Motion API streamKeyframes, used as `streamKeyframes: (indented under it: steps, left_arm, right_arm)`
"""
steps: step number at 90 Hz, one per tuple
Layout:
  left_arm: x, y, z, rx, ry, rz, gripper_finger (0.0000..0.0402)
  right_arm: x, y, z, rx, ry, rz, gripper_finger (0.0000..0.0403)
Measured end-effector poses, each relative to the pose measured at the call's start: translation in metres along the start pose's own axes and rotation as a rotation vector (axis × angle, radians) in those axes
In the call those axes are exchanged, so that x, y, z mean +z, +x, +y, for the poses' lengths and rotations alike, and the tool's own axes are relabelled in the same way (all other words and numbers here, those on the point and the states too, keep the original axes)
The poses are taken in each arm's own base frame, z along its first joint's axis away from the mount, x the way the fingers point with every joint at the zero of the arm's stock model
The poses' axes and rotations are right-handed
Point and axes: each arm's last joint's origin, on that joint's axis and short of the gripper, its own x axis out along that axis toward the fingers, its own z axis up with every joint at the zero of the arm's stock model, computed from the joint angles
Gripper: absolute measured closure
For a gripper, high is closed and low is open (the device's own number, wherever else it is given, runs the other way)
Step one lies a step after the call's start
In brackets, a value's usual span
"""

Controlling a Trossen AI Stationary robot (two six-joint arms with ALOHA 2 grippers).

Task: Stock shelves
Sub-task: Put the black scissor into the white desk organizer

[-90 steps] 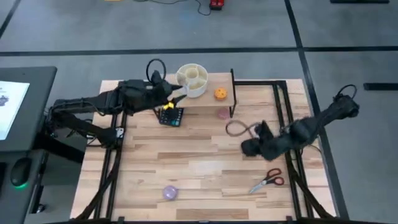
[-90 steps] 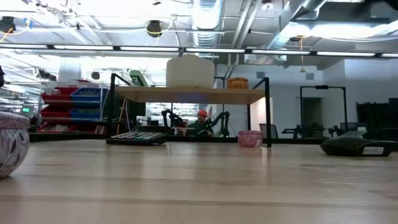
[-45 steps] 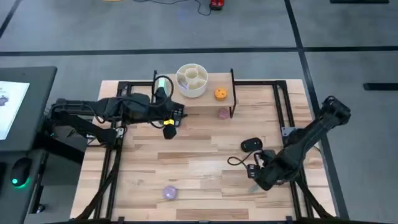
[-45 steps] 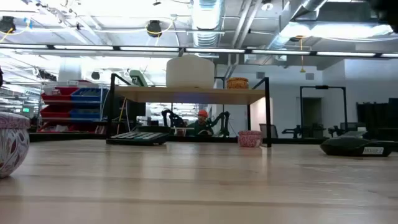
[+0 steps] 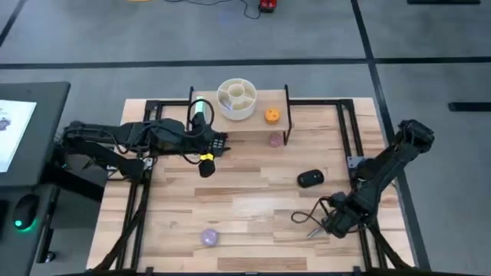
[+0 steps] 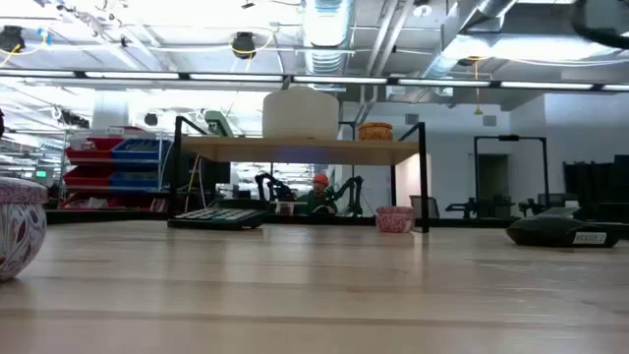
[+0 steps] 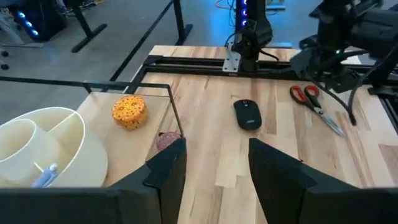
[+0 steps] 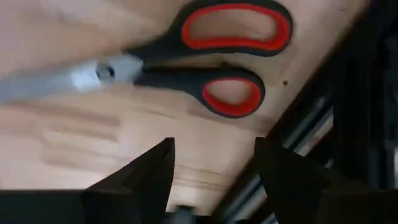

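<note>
The shelves (image 5: 261, 116) stand at the table's far middle on thin black legs; a cream divided bowl (image 5: 236, 99) and an orange ball (image 5: 271, 116) rest on the plank top. Beside the shelves' left end, above the table, my left gripper (image 7: 214, 146) is open and points toward the table's right, with nothing between its fingers. At the near right, my right gripper (image 8: 214, 142) is open and hovers over red-and-black scissors (image 8: 205, 68), whose blade tip (image 5: 311, 232) pokes out from under it on the table.
A black mouse (image 5: 310, 179) lies right of centre. A pink item (image 5: 274, 139) sits by the shelves' right leg and a calculator (image 6: 218, 217) lies under their left end. A purple ball (image 5: 209, 237) is near the front edge. Bare wood spans the middle.
My right gripper has left the mouse lying on the table and gone toward the near right, coming down over the scissors. My left gripper has drawn back from the cream bowl toward the table's left and near side.
</note>
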Motion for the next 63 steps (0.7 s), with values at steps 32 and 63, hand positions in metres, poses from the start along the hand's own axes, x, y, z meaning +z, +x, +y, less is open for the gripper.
streamKeyframes:
  steps: [32,63]
  left_arm:
    - [0.0,0.0,0.0,-0.013,-0.021,0.0,0.0251]
    - [0.0,0.0,0.0,-0.009,-0.061,0.0,0.0251]
  right_arm:
    - [0.022,0.026,0.009,-0.182,-0.727,0.005,0.0222]
    - [0.024,0.056,0.016,-0.311,-0.88,0.094,0.0269]
